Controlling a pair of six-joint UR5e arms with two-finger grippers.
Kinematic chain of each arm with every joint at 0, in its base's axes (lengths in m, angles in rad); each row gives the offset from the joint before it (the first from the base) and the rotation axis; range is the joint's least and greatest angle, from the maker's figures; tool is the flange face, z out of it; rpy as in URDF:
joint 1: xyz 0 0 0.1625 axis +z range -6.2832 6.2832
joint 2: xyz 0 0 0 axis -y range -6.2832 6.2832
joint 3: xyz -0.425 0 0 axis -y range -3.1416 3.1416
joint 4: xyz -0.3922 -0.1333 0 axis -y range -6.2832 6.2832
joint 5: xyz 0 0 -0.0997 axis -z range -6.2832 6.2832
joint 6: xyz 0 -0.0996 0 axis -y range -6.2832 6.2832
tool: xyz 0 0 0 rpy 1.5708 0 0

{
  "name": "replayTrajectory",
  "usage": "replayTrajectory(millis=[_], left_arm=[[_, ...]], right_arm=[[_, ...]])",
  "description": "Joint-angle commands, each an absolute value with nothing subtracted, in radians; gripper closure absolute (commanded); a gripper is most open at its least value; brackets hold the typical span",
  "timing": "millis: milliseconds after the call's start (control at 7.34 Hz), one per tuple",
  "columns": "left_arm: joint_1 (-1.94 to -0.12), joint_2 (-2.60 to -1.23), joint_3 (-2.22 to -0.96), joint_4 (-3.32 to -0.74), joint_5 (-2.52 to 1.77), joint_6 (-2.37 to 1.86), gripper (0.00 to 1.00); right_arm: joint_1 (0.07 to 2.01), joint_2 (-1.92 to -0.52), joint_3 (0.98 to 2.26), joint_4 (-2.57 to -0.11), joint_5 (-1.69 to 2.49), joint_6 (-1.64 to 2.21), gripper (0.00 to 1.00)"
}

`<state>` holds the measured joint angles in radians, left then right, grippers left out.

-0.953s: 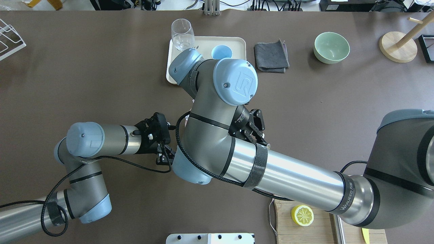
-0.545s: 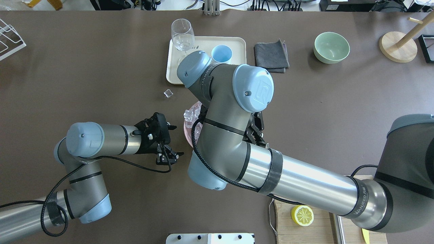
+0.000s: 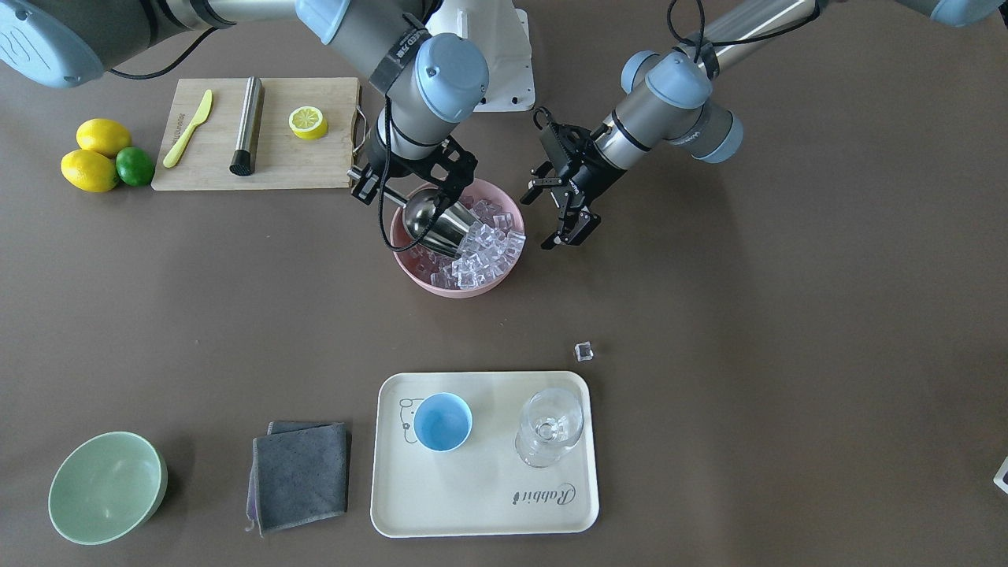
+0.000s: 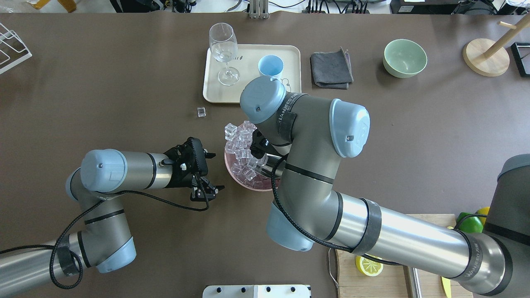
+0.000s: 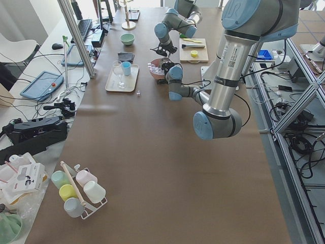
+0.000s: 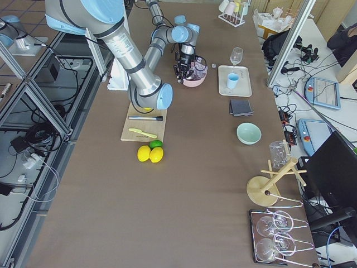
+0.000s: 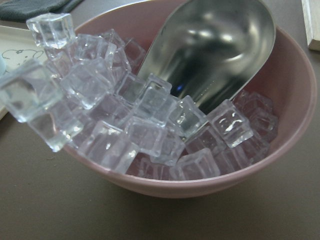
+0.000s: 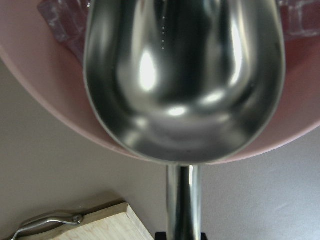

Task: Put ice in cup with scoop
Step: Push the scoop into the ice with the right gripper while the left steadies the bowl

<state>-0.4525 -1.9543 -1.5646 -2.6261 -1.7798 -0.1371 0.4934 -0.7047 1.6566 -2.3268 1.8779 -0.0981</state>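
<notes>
Your right claw (image 3: 403, 187) is clamped on the handle of the scoop (image 3: 433, 220). Your left claw (image 3: 549, 216) hangs beside the pink bowl (image 3: 409, 268) with its fingers spread, holding nothing. That bowl sits mid-table, nearer the robot's edge, and holds the ice (image 3: 480, 244). The scoop noses into the pile, its trough bare. The cup (image 3: 442, 422) stands on the tray (image 3: 480, 504) near the operators' edge and looks empty, so you have loading, carrying and tipping left. One stray cube (image 3: 583, 351) lies between bowl and tray. The tray reads "Rabbit"; the right arm's strap (image 4: 285, 114) reads "WANJEED".
</notes>
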Motion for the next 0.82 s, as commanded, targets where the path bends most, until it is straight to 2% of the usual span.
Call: replayTrajectory(millis=[0, 681], left_arm=[[-0.453, -1.954, -1.565, -2.626, -1.778, -0.138, 0.02], [-0.451, -1.965, -1.565, -2.625, -1.775, -0.138, 0.02]], right_arm=[[0.471, -0.794, 1.767, -2.199, 1.818, -0.107, 1.0], [0.462, -0.879, 1.763, -1.942, 1.798, -0.117, 1.0]])
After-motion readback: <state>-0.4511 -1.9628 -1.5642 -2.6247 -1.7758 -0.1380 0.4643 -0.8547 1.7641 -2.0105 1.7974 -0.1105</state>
